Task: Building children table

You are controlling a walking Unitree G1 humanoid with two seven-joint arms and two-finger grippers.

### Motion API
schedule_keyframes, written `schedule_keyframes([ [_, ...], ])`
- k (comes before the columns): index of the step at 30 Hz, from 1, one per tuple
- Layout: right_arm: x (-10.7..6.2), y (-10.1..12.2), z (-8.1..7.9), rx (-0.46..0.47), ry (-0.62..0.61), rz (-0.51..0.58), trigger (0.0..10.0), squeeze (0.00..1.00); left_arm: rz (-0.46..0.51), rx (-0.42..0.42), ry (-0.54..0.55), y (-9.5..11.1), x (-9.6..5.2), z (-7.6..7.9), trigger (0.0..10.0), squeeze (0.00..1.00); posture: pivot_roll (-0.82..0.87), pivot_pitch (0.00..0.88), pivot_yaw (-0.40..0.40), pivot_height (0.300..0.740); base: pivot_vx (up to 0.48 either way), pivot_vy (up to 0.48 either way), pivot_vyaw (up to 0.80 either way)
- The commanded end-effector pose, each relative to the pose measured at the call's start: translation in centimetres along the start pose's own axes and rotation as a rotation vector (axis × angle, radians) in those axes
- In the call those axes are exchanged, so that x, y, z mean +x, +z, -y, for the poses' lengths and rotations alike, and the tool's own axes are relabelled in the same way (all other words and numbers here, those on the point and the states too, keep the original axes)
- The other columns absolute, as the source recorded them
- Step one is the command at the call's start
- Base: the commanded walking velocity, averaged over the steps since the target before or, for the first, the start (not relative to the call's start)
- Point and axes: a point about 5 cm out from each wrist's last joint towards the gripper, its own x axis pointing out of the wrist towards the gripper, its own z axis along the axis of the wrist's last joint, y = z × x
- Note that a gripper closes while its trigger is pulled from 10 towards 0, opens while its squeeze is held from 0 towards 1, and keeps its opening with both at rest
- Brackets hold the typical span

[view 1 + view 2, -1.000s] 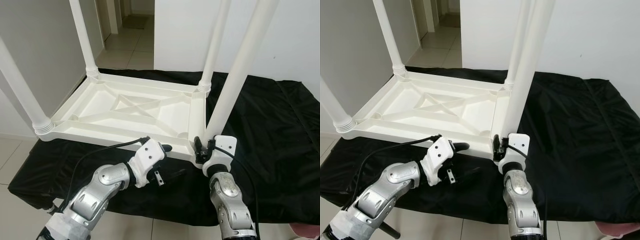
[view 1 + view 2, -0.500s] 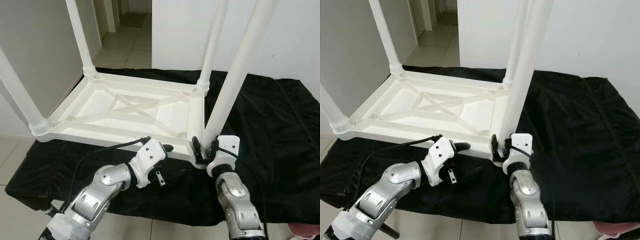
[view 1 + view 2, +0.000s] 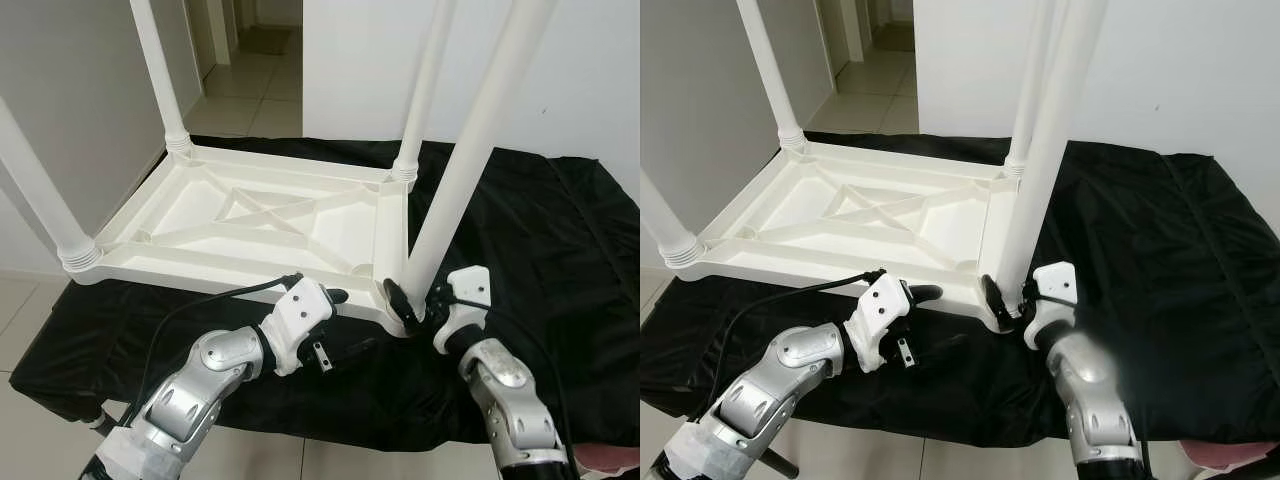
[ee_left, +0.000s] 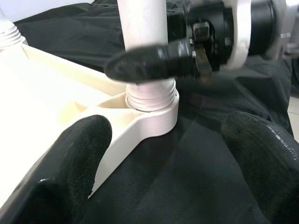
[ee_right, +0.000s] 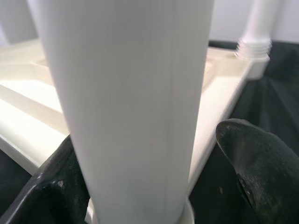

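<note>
A white plastic children's table [image 3: 230, 272] lies upside down on a black cloth [image 3: 540, 230], all its legs pointing up. My right gripper [image 3: 415, 300] is at the base of the near-right leg [image 3: 460, 170], open, one finger on each side. One finger [image 4: 149, 63] lies across the leg just above its threaded collar [image 4: 152, 98]. In the right wrist view the leg [image 5: 140, 93] stands between the fingers [image 5: 261, 158], with a narrow gap at one side. My left gripper [image 3: 345, 322] hovers open over the cloth by the table's front rail, left of that corner, holding nothing.
The other legs rise at the near left [image 3: 35, 190], far left [image 3: 155, 70] and far right [image 3: 425, 90]. A grey wall stands to the left, a white wall behind, and a tiled hallway [image 3: 250, 60] leads off. The cloth's front edge drops to the floor.
My right wrist has swung to the right around the leg's base, so one finger now crosses the front of the leg. The left arm has barely moved.
</note>
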Motion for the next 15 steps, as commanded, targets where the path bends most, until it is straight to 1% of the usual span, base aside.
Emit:
schedule_keyframes([
  [1, 0.04, 0.07, 0.28, 0.008, 0.048, 0.002, 10.0, 0.0, -0.008, 0.0, -0.053, -0.1, 0.05, 0.36, 10.0, 0.0, -0.05, 0.011, 0.022, 0.74, 0.0, 0.0, 0.0],
  [2, 0.11, 0.18, 0.37, -0.006, 0.09, 0.0, 10.0, 0.0, -0.007, 0.0, -0.059, -0.09, 0.11, 0.43, 10.0, 0.0, -0.05, 0.011, 0.022, 0.74, 0.0, 0.0, 0.0],
  [5, 0.17, 0.21, 0.42, -0.014, 0.116, -0.001, 10.0, 0.0, -0.008, 0.001, -0.062, -0.12, 0.14, 0.45, 10.0, 0.0, -0.06, 0.006, 0.019, 0.74, 0.0, 0.0, 0.0],
  [7, 0.32, 0.11, 0.29, -0.03, 0.189, -0.018, 10.0, 0.0, -0.008, 0.004, -0.063, -0.09, 0.16, 0.32, 10.0, 0.0, -0.06, 0.0, 0.017, 0.74, 0.0, 0.0, 0.0],
  [8, 0.32, 0.11, 0.29, -0.03, 0.189, -0.018, 10.0, 0.0, -0.008, 0.004, -0.063, -0.09, 0.16, 0.32, 10.0, 0.0, -0.06, 0.0, 0.017, 0.74, 0.0, 0.0, 0.0],
  [9, 0.39, 0.03, 0.15, -0.036, 0.228, -0.027, 10.0, 0.0, -0.009, 0.005, -0.063, -0.08, 0.18, 0.24, 10.0, 0.0, -0.06, 0.0, 0.018, 0.74, 0.0, 0.0, 0.0],
  [10, 0.39, 0.03, 0.15, -0.036, 0.228, -0.027, 10.0, 0.0, -0.009, 0.005, -0.063, -0.08, 0.18, 0.24, 10.0, 0.0, -0.06, 0.0, 0.018, 0.74, 0.0, 0.0, 0.0],
  [13, 0.71, 0.0, -0.03, -0.05, 0.308, -0.041, 10.0, 0.0, -0.004, 0.009, -0.061, 0.01, 0.28, 0.12, 10.0, 0.0, -0.06, 0.0, 0.02, 0.74, 0.0, 0.0, 0.0],
  [15, 0.98, 0.14, 0.0, -0.062, 0.332, -0.043, 10.0, 0.0, -0.002, 0.011, -0.059, 0.05, 0.3, 0.1, 10.0, 0.0, -0.06, 0.0, 0.023, 0.74, 0.0, 0.0, 0.0],
])
